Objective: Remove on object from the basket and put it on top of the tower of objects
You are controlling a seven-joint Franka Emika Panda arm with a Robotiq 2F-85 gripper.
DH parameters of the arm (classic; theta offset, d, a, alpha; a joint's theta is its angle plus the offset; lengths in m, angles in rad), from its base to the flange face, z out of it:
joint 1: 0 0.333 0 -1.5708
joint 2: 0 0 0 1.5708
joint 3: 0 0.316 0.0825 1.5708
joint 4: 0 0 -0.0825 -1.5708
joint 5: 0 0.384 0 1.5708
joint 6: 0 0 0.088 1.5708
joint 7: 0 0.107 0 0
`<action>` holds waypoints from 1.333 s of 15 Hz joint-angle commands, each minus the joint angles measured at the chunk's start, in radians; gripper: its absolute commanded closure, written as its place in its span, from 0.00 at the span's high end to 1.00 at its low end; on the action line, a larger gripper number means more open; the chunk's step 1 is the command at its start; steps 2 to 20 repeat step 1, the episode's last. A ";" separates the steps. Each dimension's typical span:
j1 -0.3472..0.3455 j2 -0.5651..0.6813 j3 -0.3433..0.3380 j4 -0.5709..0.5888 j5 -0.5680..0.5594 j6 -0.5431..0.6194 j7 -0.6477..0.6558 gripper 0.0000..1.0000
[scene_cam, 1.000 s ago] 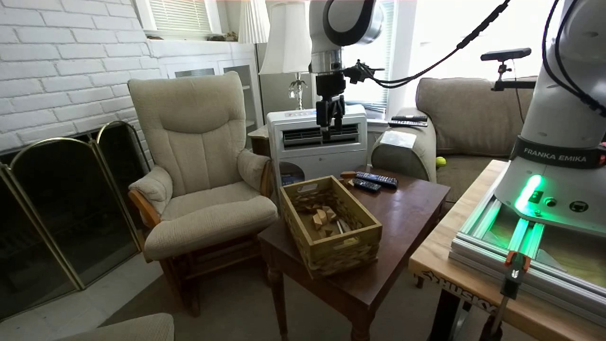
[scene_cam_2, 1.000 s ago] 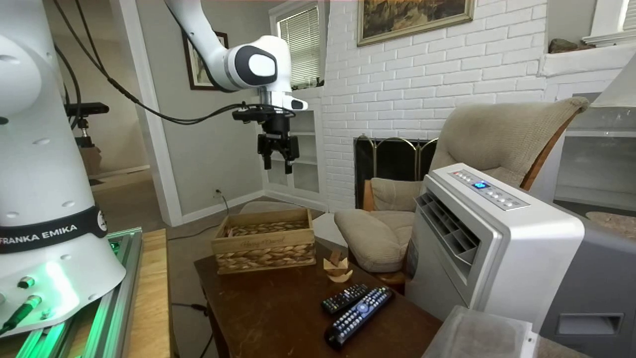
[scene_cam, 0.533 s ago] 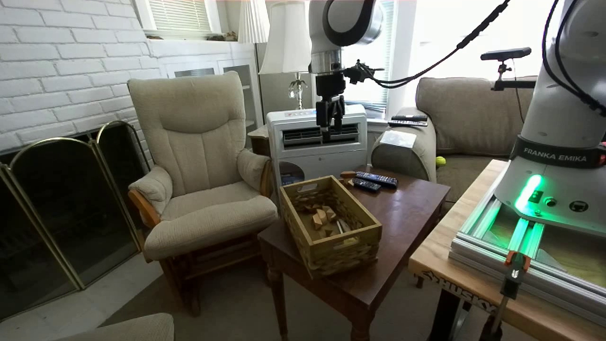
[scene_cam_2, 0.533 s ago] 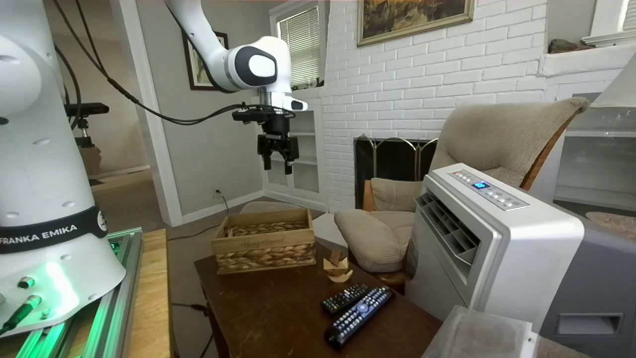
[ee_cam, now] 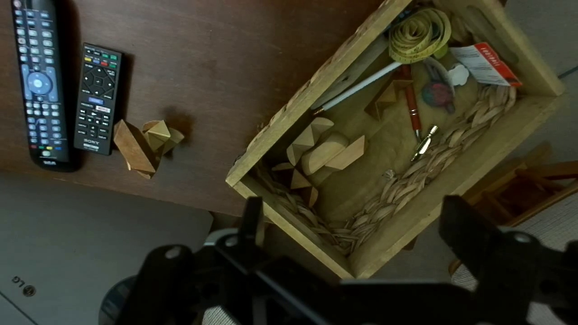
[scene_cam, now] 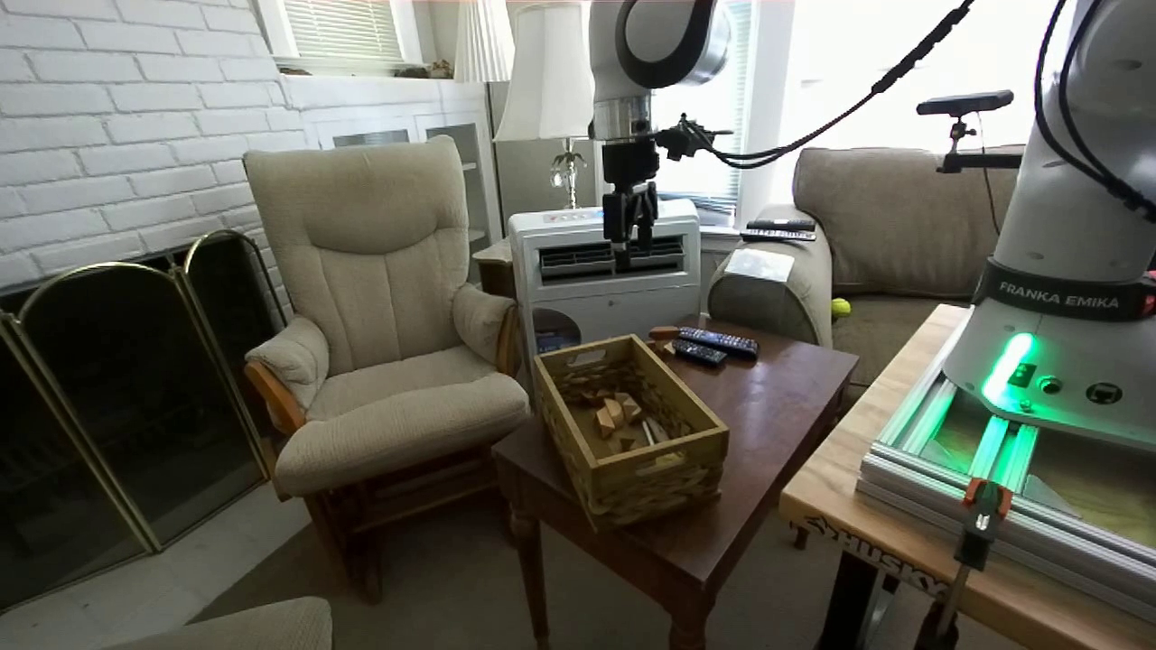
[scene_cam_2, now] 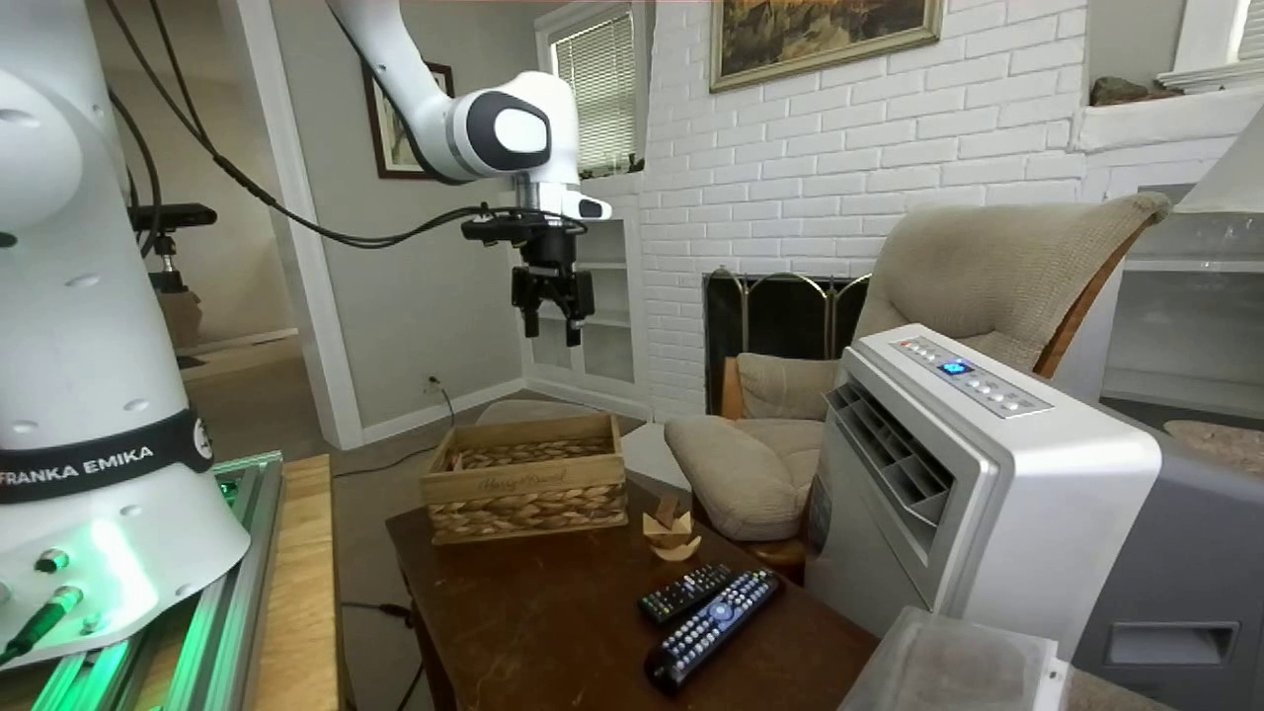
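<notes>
The basket is a rectangular woven basket with a pale wooden rim (scene_cam: 659, 449), also seen in an exterior view (scene_cam_2: 523, 481) and the wrist view (ee_cam: 406, 232). It holds several wooden blocks (ee_cam: 325, 155), a coiled yellow tape (ee_cam: 420, 36), a white stick (ee_cam: 361, 85), a red pen (ee_cam: 412, 106) and a red-and-white card (ee_cam: 487, 63). The tower, a small stack of wooden pieces (scene_cam_2: 670, 528), stands on the table beside the basket; it shows in the wrist view (ee_cam: 146, 144). My gripper (scene_cam_2: 553, 334) is open and empty, pointing down, high above the table; it also shows in an exterior view (scene_cam: 633, 248).
Two black remotes (scene_cam_2: 713, 617) lie on the brown table (scene_cam_2: 553, 612) close to the tower. A white appliance (scene_cam_2: 987, 474) and a beige armchair (scene_cam: 388, 298) stand by the table. A clear plastic thing (scene_cam_2: 948, 667) is at the near edge of an exterior view.
</notes>
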 commanded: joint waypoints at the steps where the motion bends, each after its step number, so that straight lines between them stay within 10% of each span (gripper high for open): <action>1: -0.001 0.000 0.001 0.001 0.000 -0.002 0.000 1.00; 20: -0.001 0.000 0.001 0.001 0.000 -0.002 0.000 1.00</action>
